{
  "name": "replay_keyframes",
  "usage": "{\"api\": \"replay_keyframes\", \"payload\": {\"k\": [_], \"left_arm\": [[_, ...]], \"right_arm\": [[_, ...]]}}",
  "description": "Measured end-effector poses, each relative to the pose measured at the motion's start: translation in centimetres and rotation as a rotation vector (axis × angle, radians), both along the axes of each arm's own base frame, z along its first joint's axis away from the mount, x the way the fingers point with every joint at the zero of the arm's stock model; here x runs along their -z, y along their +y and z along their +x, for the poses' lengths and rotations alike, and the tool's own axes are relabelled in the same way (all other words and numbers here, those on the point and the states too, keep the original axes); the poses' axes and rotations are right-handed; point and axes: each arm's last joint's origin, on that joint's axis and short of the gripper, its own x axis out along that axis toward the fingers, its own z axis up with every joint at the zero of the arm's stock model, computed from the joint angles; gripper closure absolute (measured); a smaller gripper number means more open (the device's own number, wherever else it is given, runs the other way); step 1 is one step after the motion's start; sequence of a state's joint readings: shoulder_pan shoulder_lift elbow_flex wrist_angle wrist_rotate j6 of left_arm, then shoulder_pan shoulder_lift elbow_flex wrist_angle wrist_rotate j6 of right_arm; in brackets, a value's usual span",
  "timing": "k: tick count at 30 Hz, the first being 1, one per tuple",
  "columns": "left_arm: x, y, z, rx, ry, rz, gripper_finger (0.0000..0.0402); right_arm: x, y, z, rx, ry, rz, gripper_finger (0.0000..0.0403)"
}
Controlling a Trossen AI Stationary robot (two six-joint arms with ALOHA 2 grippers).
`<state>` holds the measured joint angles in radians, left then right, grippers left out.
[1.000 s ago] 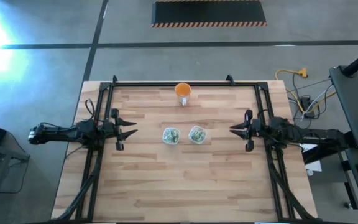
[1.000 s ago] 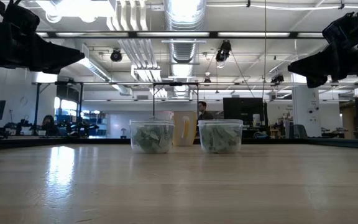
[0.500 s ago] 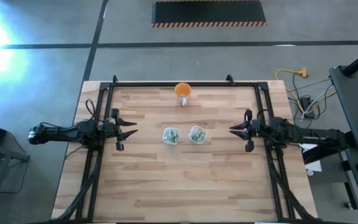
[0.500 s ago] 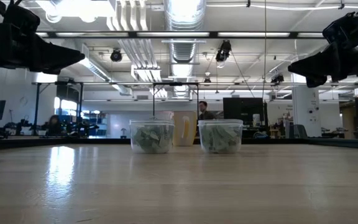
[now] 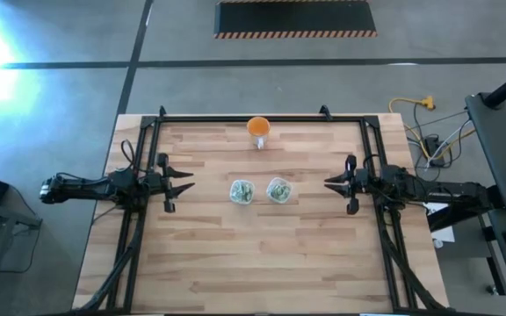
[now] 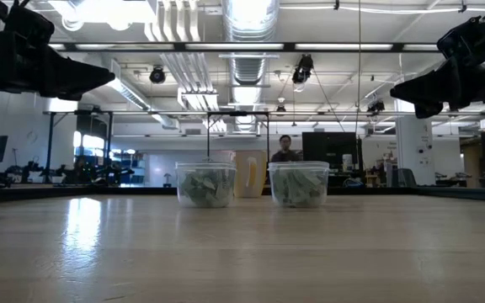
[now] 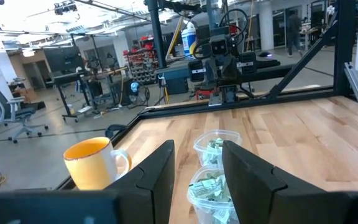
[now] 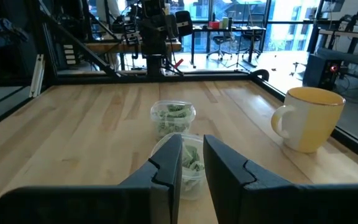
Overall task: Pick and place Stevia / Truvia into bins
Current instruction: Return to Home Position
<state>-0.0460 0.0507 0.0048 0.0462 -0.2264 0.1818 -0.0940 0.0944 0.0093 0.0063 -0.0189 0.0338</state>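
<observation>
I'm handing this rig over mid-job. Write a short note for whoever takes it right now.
Grippers: left gripper open, empty, raised over the left side of the table; right gripper nearly closed, empty, raised over the right side.
Things: left bin and right bin stand side by side mid-table, each holding sachets. The orange cup stands behind them near the far edge.
Done: every sachet in view is in a bin.
Left: probably nothing to pick; just confirm both arms are parked.

obstacles: bins (image 5: 242,191) mid-table, mug (image 5: 258,128) behind | free: table (image 5: 235,263) front, sides
</observation>
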Motion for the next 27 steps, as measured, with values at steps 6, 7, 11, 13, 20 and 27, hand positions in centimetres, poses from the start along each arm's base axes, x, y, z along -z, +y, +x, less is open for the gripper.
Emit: {"api": "replay_keyframes", "payload": {"k": [6,7,11,13,20,27], "left_arm": [[-0.09,0.01,0.00,-0.002,-0.009,0.000,0.0283],[-0.13,0.02,0.00,-0.005,-0.014,-0.001,0.0283],[-0.38,0.02,-0.01,-0.008,-0.040,-0.002,0.0283],[-0.38,0.02,-0.01,-0.007,-0.040,-0.002,0.0283],[-0.45,0.01,0.00,-0.001,-0.046,-0.002,0.0283],[-0.47,0.00,-0.01,-0.001,-0.049,-0.002,0.0283]], "right_arm": [[0.00,0.00,0.00,0.000,0.000,0.000,0.0346],[0.00,0.00,0.00,0.000,0.000,0.000,0.0346],[0.00,0.00,0.00,0.000,0.000,0.000,0.0346],[0.00,0.00,0.00,0.000,0.000,0.000,0.0346],[0.00,0.00,0.00,0.001,0.000,0.000,0.0346],[-0.02,0.00,0.00,0.001,-0.001,0.000,0.0346]]}}
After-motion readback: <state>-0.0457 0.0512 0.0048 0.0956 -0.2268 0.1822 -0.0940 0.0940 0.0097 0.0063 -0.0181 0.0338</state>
